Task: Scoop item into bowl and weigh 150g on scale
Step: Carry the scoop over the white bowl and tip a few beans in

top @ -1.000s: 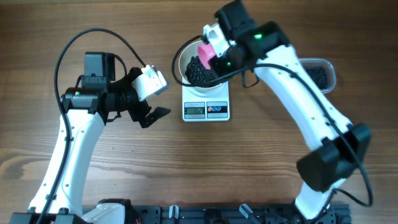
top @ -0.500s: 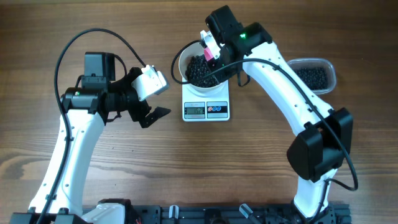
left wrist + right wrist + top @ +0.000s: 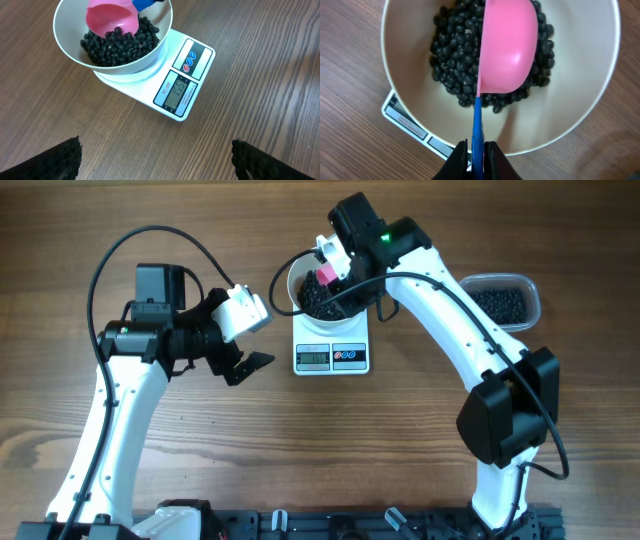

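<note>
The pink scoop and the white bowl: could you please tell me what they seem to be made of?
The scoop: probably plastic; even pink colour, smooth with a soft sheen. The bowl: smooth, uniformly white, fairly matte; plastic or glazed ceramic, the look leaves it open.

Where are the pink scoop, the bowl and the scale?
scoop (image 3: 507, 47), right wrist view, on its pink cup.
bowl (image 3: 67, 30), left wrist view, on its bare inner wall.
scale (image 3: 176, 94), left wrist view, on its display.
</note>
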Robot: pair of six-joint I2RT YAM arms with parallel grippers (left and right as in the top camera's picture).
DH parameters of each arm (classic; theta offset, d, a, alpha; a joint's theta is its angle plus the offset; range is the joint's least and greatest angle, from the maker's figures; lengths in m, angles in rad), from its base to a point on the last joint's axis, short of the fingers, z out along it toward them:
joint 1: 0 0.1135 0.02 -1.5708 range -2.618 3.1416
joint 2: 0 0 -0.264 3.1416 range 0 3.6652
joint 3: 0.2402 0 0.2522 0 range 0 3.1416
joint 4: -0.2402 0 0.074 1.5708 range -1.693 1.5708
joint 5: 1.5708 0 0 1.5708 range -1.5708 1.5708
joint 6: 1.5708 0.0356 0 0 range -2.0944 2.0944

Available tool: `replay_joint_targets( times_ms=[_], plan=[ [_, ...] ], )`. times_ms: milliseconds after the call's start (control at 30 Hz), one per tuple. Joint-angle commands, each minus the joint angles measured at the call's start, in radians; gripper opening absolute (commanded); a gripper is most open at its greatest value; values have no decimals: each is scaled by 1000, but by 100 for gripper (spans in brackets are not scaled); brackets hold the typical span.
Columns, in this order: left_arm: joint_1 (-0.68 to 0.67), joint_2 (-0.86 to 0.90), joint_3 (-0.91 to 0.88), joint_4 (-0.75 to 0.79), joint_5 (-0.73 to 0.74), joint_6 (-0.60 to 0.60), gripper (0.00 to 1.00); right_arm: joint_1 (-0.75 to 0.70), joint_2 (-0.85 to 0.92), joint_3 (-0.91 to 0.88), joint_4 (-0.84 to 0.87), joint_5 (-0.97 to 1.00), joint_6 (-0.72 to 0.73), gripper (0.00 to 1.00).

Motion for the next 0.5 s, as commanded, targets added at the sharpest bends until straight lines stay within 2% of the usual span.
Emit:
replay_joint_targets(
  times_ms=[0, 467],
  plan=[
    [5, 6, -2, -1, 5, 21, 100, -10, 13, 14, 0, -93, -13, 4],
    [5, 6, -2, -1, 5, 21, 100, -230, -99, 18, -5, -436, 12, 5]
  ],
)
